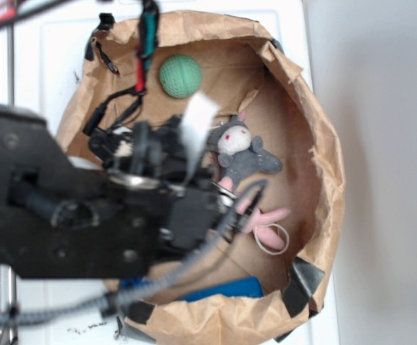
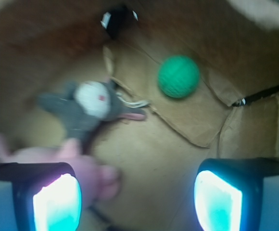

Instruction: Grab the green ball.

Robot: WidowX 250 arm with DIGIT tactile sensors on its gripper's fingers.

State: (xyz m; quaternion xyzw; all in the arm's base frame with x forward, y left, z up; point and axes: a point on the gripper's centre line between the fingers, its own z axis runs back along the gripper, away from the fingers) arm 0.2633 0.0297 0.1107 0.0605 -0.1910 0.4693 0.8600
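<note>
Brown crumpled paper bag [image 1: 316, 144] walls the scene; the pincer [image 2: 137, 192] hangs spread wide with nothing between its fingers; the green ball [image 2: 178, 76] lies ahead of it, slightly toward the right finger, well apart; nothing is grabbed yet, so approach and closing remain; round, the ball shows no long axis or heading.

We see the green ball [image 1: 180, 76] at bag [image 1: 323, 144] rear, apart from grey plush [image 1: 241, 149] & pink plush [image 1: 269, 226]; arm [image 1: 72, 208] in foreground.
</note>
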